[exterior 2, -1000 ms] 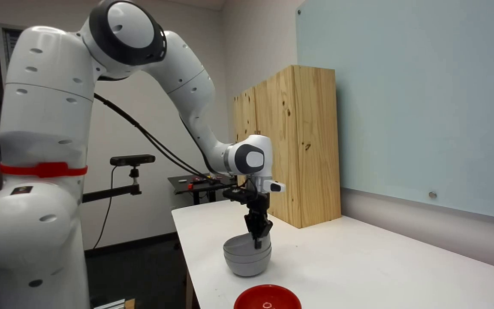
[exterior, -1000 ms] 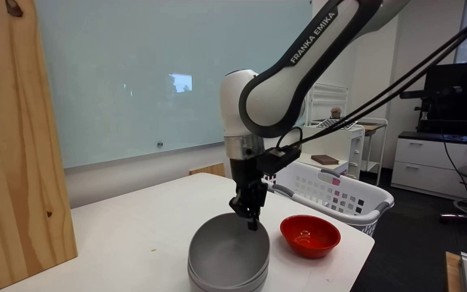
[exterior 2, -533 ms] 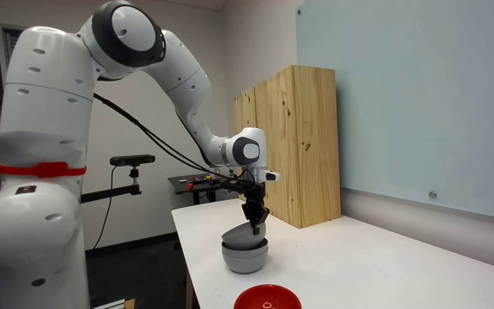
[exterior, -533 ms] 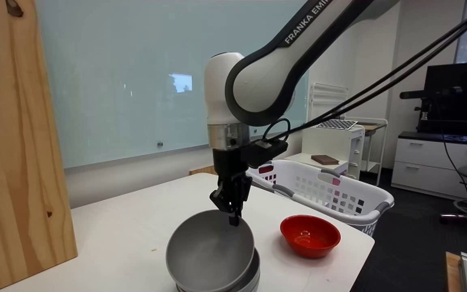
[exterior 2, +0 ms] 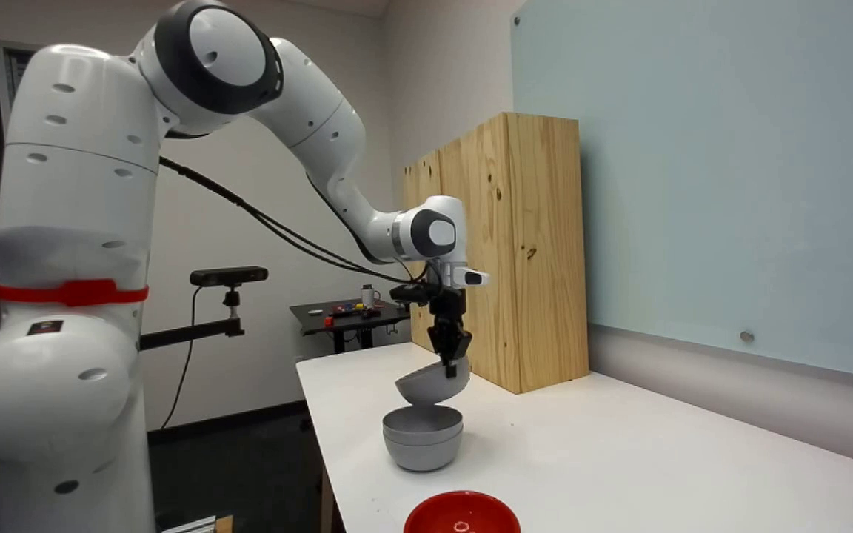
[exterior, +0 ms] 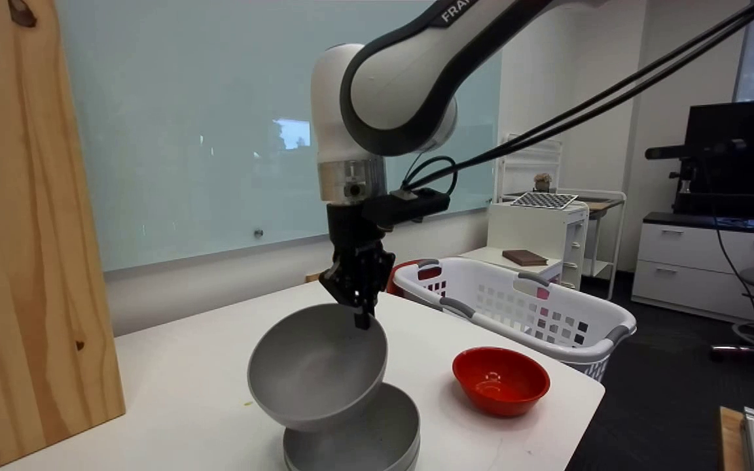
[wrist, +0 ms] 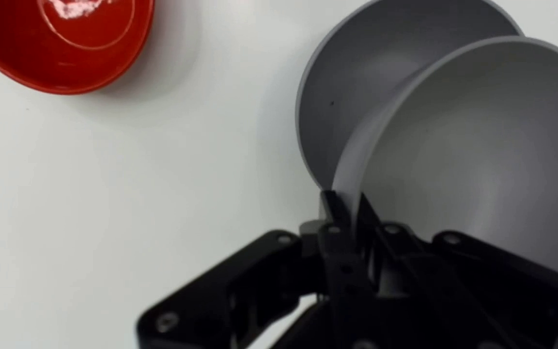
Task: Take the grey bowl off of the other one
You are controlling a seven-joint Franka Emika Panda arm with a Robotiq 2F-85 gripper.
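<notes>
"So, at the back?"

"One glass board point(exterior: 180, 170), with one white table point(exterior 2: 619, 451) in front."

"And over the table?"

"One robot arm point(exterior 2: 78, 222), bent and reaching down."

"Beyond the table edge?"

"See one white laundry basket point(exterior: 547, 348)."

"And in grey?"

"Count two for sure. First, the grey bowl point(exterior: 315, 366), tilted in midair above the other one point(wrist: 356, 72). Second, that one, upright underneath, with one more grey edge point(exterior 2: 423, 445) below its rim; cannot tell if from a third."

"In red?"

"Just one glossy red bowl point(exterior: 500, 383), upright on the table, near the grey ones yet apart."

"And the tilted one, held by?"

"One black gripper point(wrist: 348, 206), clenched on the grey bowl's rim."

"Pinched how?"

"Between two fingertips point(wrist: 335, 213), one inside the bowl wall, one outside."
</notes>
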